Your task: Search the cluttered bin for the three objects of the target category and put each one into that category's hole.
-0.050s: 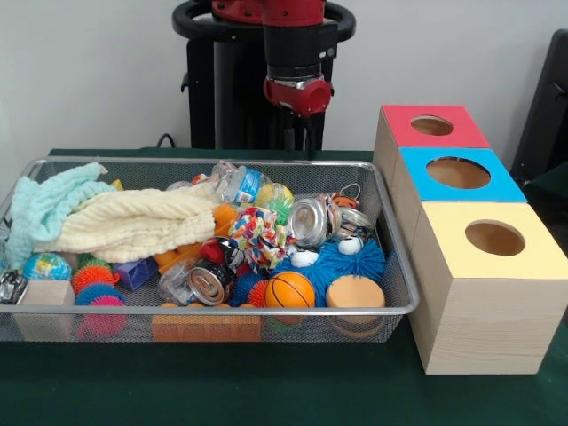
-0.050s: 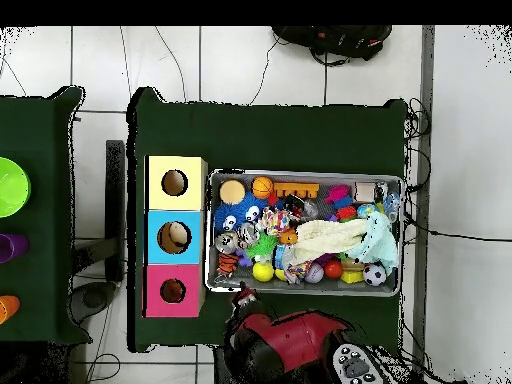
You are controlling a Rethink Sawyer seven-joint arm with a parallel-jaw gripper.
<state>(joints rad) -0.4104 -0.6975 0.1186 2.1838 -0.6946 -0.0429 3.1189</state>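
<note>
- Front view: we see the arm's red wrist end [image 1: 298,93] hanging above the far rim of the wire mesh bin [image 1: 395,266], well clear of the contents. We cannot tell how its jaws stand; nothing visible is held.
- The bin sits on the dark green table [image 1: 266,390], packed with clutter.
- At the left of the bin a cream knitted cloth [image 1: 133,222] lies over the pile, with a pale teal cloth [image 1: 40,209] touching it on the far left.
- Near rim, right of centre: a small basketball [image 1: 289,289], and just beside it to the right a round tan sponge-like disc [image 1: 355,293].
- Behind those, a fuzzy blue toy [image 1: 351,262] with white eyes; a metal can [image 1: 309,222] rests on its far side.
- A second can [image 1: 211,284] lies left of the basketball, its open end towards us.
- A small globe ball [image 1: 46,266] sits at the near left; spiky orange and pink balls are beside it.
- Right of the bin stand three wooden boxes in a row, each with a round hole on top: the yellow box [image 1: 488,257] nearest, the blue box [image 1: 457,173] in the middle, the red box [image 1: 430,126] farthest.
- Overhead view: the boxes touch the bin's short side, and a black-and-white football [image 2: 374,274] lies in the bin's opposite end.
</note>
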